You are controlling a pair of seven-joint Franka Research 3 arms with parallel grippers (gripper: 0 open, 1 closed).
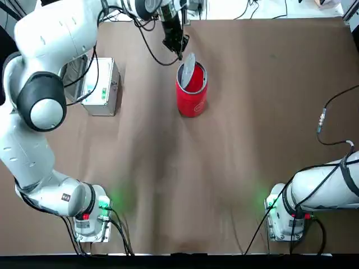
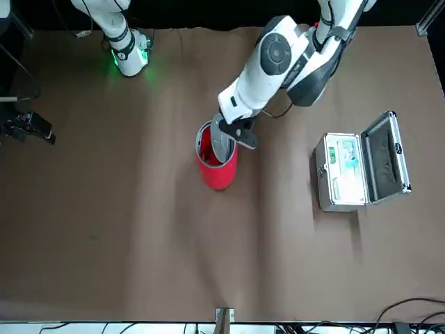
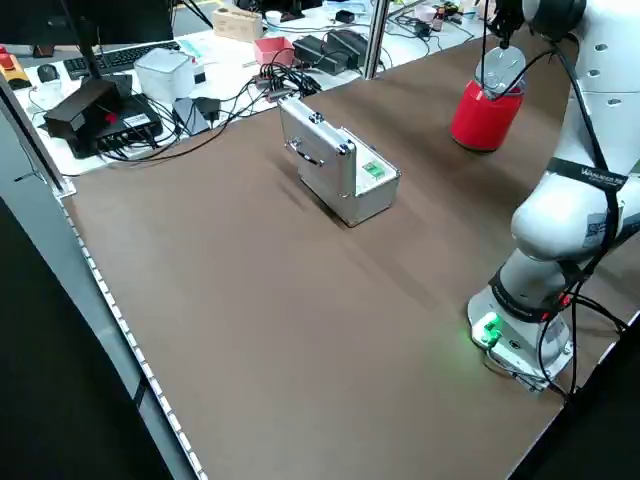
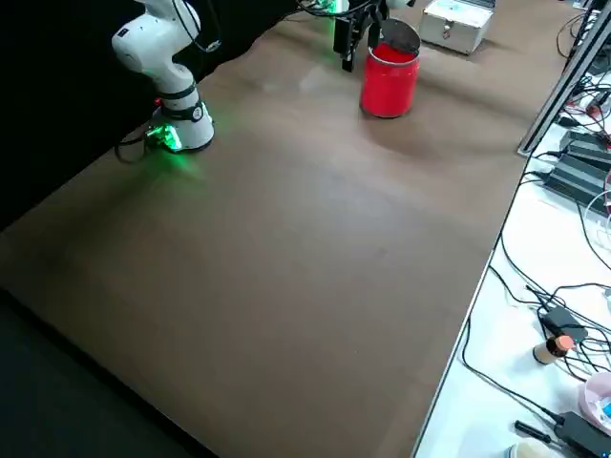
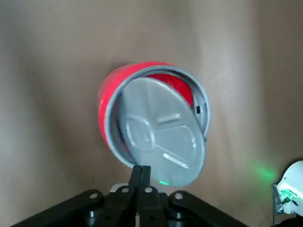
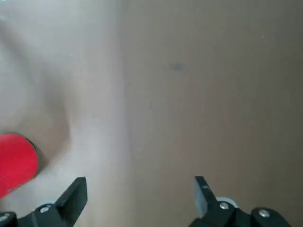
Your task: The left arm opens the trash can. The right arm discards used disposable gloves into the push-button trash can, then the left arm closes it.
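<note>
Brown tabletop: red trash can open, left gripper at lid, fingertips together; right gripper spread, empty, off to side; gloves unseen, likely binned, closing left.

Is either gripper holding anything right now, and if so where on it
Neither holds anything: the left gripper is shut beside the raised lid, and the right gripper is open.
</note>
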